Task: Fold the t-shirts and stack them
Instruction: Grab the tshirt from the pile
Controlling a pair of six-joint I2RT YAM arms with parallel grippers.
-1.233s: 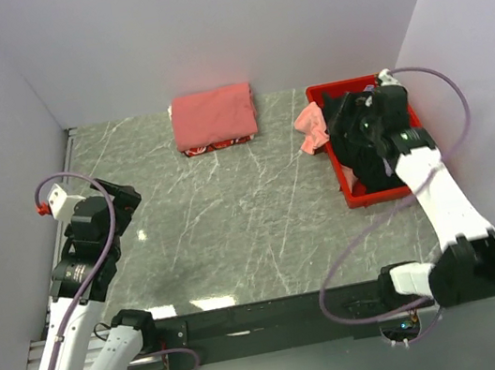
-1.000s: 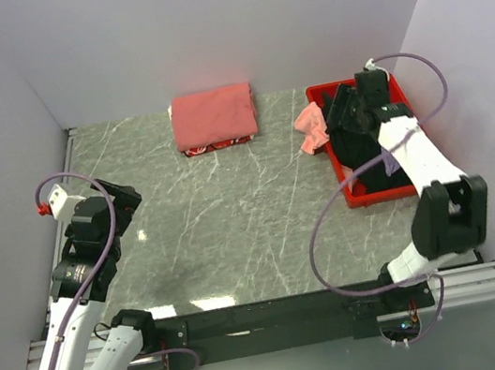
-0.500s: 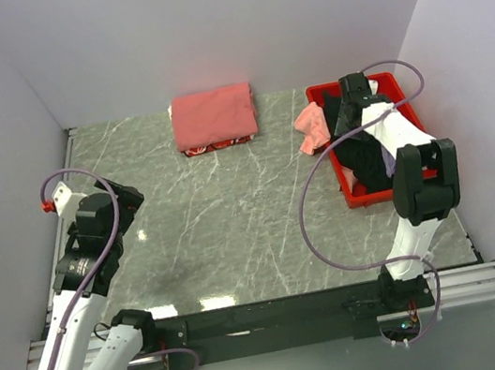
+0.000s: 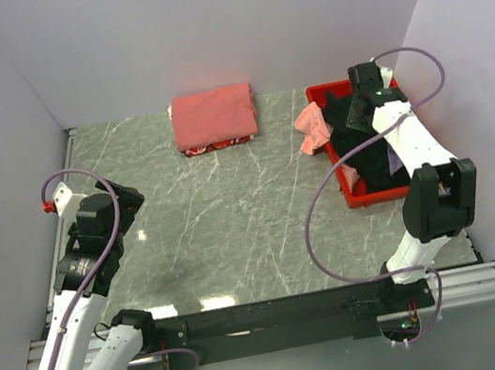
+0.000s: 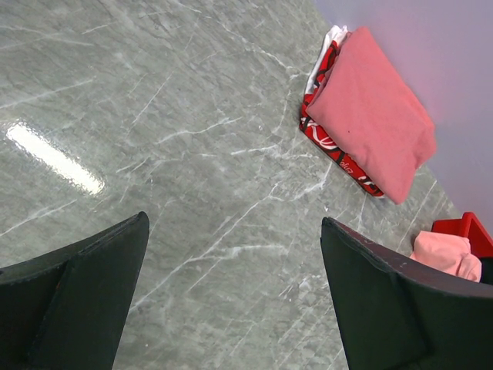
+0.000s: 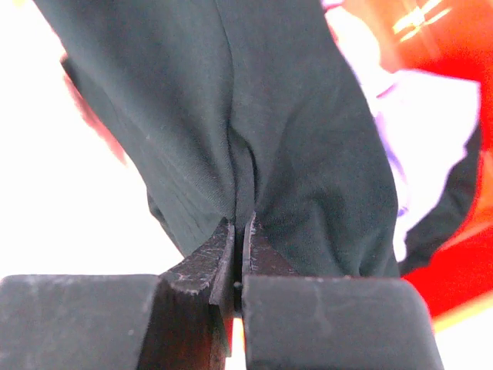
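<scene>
While the right gripper (image 4: 357,115) sits over the bin at far right, status by view:

top view: red bin (image 4: 400,99) holds the black shirt (image 4: 355,143); pink shirt (image 4: 311,127) hangs over its left rim; folded coral-red shirt (image 4: 212,116) lies on the table (image 4: 234,216) at far centre, well apart from the bin. Left arm parked near left.

left wrist: left gripper (image 5: 235,297) fingers spread wide, nothing between them, above bare table; folded stack (image 5: 373,119) far right, a red-and-white printed layer under the coral one.

right wrist: fingers (image 6: 202,266) pressed together, pinching a fold of black shirt (image 6: 254,116); lavender cloth (image 6: 416,116) at right.

step: picking the next shirt out of the bin.

next: likely lift clear, carry left to open table, watch for snagging other shirts.

unclear: how much cloth is caught; gripper tips hidden by the arm in top view; shirt count in bin.
</scene>
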